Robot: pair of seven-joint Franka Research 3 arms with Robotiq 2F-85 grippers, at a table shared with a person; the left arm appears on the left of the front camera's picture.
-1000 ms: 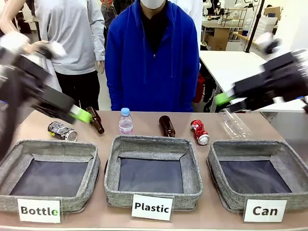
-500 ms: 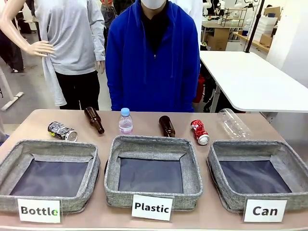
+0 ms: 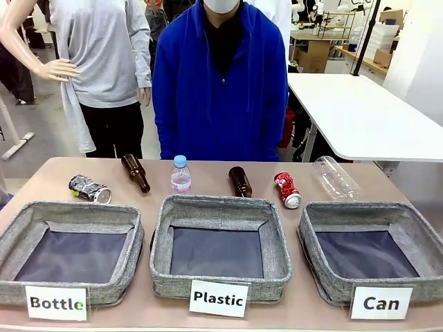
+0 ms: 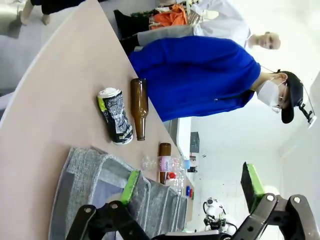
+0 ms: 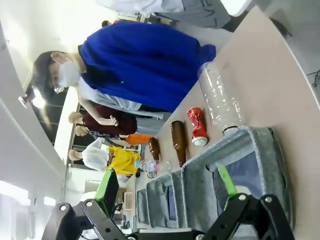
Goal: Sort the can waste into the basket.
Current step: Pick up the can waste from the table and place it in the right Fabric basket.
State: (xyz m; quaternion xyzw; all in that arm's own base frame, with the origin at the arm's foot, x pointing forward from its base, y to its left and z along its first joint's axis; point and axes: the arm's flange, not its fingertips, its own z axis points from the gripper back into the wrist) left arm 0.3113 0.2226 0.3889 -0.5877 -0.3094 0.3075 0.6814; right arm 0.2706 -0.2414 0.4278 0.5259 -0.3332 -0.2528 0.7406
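The red can (image 3: 287, 189) lies at the back of the table, just behind the left corner of the basket (image 3: 360, 208) carded "Can" at the front right. The silver and dark can (image 3: 90, 188) lies at the far left, behind the "Bottle" basket. In the left wrist view my left gripper (image 4: 191, 183) stands open and empty above a grey basket, well short of the silver can (image 4: 115, 116). In the right wrist view my right gripper (image 5: 166, 186) is open and empty over the basket (image 5: 256, 150), with the red can (image 5: 197, 126) beyond its rim.
Two more grey baskets, "Plastic" (image 3: 220, 207) and "Bottle" (image 3: 76, 211), fill the front. Two brown bottles (image 3: 136, 172) (image 3: 240, 181), a small water bottle (image 3: 181, 174) and a clear plastic bottle (image 3: 336, 178) lie along the back. A person in blue (image 3: 220, 83) stands at the far edge.
A second ago both arms swept blurred through the front view at the left and right; they have since drawn back out of it. The cans and bottles have not moved.
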